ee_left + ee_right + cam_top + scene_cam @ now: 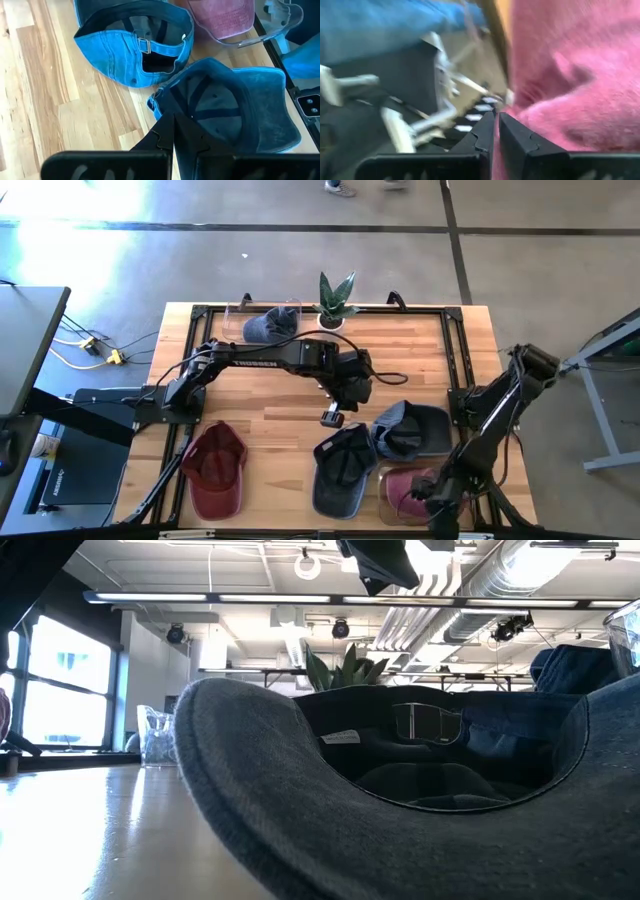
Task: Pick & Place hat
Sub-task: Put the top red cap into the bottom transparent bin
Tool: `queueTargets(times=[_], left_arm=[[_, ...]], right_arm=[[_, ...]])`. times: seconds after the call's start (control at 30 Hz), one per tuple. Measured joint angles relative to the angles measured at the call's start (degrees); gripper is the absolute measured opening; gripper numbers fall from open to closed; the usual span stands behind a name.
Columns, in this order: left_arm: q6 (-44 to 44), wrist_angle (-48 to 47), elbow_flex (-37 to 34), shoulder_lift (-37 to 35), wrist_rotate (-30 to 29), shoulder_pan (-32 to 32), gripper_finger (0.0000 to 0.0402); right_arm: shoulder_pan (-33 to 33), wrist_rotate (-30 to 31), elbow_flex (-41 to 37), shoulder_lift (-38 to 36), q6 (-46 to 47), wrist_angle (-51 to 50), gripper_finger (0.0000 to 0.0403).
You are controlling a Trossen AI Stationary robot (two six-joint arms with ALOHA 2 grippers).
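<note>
Several caps lie on the wooden table. A red cap (215, 470) sits near left, a dark blue cap (343, 470) (135, 50) near centre, and a blue-grey cap (410, 430) (235, 110) (400, 790) lies crown down beside it. A pink cap (405, 490) (570, 75) rests in a clear holder at the near right. My left gripper (332, 418) (174, 120) hangs shut above the table, by the blue-grey cap's edge, holding nothing. My right gripper (432, 498) (496, 117) is shut at the pink cap. My right gripper's fingertips (512, 125) stand at the pink cap's edge (530, 115), slanting down from the table's right. The picture is blurred, and I cannot tell whether they touch the cloth.
Another blue cap (268, 327) sits in a clear holder at the far edge, beside a potted plant (335, 300) (345, 670). A black frame (455, 350) runs round the table top. Bare wood (260, 405) lies left of centre.
</note>
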Motion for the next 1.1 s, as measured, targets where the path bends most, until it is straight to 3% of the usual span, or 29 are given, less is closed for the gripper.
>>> queueTargets(times=[0.17, 0.37, 0.57, 0.7, 0.8, 0.97, 1.1], left_arm=[[0.0, -0.3, 0.0, 0.0, -0.7, 0.0, 0.0001], [0.0, -0.5, 0.0, 0.0, -1.7, 0.0, 0.0001], [0.0, -1.1, 0.0, 0.0, -2.6, 0.1, 0.0001], [0.1, -1.4, 0.0, 0.0, -2.6, 0.1, 0.0001], [0.1, -1.7, 0.0, 0.0, -2.6, 0.1, 0.0001], [0.1, -1.9, -0.1, -1.3, -2.8, 0.0, 0.0001], [0.3, -2.4, -0.2, -1.9, -3.0, 0.0, 0.0001]], right_arm=[[1.5, -1.8, -0.6, 2.3, -0.4, -8.8, 0.0009], [1.2, 7.1, -0.6, 3.9, -2.5, -6.9, 0.0009], [0.0, 0.7, -0.7, 3.4, -4.8, -5.6, 0.0003], [0.1, 0.0, -0.5, 0.8, -5.6, 1.5, 0.001], [-0.2, -0.1, -0.6, -0.6, -1.3, 0.3, 0.0005], [-1.3, 14.7, -0.5, -3.1, 10.6, -5.2, 0.0004], [-1.0, 17.3, -0.6, -2.2, 14.8, -10.7, 0.0002]])
